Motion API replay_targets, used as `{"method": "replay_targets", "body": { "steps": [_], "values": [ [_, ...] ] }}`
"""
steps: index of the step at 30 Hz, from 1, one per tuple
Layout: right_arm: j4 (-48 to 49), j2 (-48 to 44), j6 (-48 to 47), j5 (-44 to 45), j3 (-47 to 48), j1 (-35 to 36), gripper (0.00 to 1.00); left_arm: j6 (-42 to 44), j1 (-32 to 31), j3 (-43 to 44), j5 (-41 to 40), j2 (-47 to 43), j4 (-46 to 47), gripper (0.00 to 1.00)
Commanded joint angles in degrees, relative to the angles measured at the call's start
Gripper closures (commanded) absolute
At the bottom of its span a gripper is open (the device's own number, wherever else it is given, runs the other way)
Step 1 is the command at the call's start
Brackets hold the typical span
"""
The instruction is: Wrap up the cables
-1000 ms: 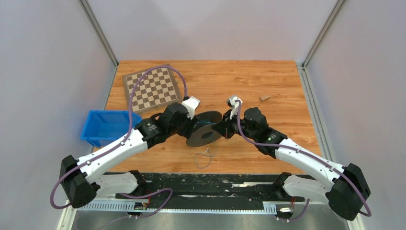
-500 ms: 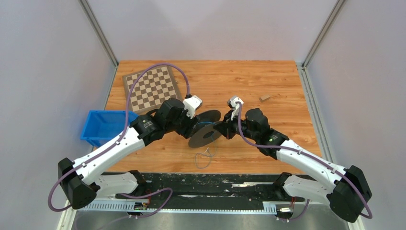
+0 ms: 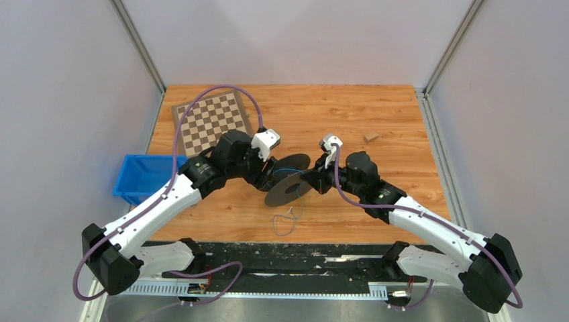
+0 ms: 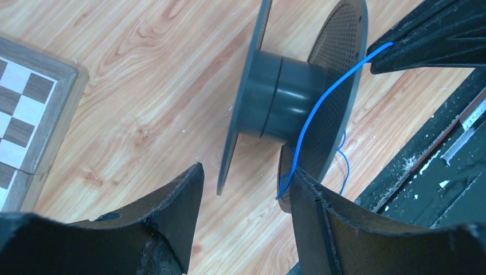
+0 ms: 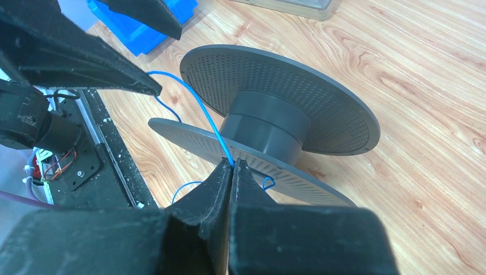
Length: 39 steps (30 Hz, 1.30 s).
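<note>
Both arms lean in over the middle of the wooden desk (image 3: 376, 107) and meet at a dark grey two-disc spool (image 3: 285, 190), which lies tipped on its side with the hub roughly level and the disc rims down near the wood; I cannot tell whether it rests there or is slightly raised. The right pincer (image 5: 234, 163) is pressed together on the thin blue cable (image 5: 198, 106), its tips sitting right at the rim of the nearer disc. From that pinch the cable runs in a loose curve across the gap between the discs, past the hub, to the left pincer (image 4: 245, 175). In the left wrist view the fingers (image 4: 309, 195) stand well apart, the edge of one disc lies between them, and the blue strand brushes the inner tip of one finger without being clamped. Beyond that finger the cable drops away toward the desk, and from above the slack of it shows as a loose loop on the wood just in front of the spool, toward the arm bases. A chessboard (image 3: 213, 124) lies at the far left of the desk, a blue bin (image 3: 147, 176) sits off its left edge, and a small wooden block (image 3: 370, 137) lies alone at the far right.
</note>
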Motion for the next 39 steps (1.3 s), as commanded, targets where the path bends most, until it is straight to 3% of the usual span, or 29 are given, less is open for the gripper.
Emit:
{"method": "replay_targets", "body": {
  "steps": [1, 15, 25, 39],
  "values": [
    [1.1, -1.1, -1.8, -0.5, 0.3, -0.2, 1.00, 3.6, 1.8, 2.1, 5.4, 1.2, 2.5, 0.36],
    [0.8, 0.4, -1.9, -0.6, 1.9, -0.3, 1.00, 6.3, 2.4, 3.3, 5.5, 6.2, 3.2, 0.42],
    [0.2, 1.2, -0.5, 0.9, 2.9, -0.2, 1.00, 6.9, 2.7, 4.4, 6.1, 8.8, 4.0, 0.58],
    [0.0, 3.1, 1.9, 3.1, 4.4, -0.3, 1.00, 5.2, 2.7, 3.0, 6.9, 9.6, 5.4, 0.73]
  ]
}}
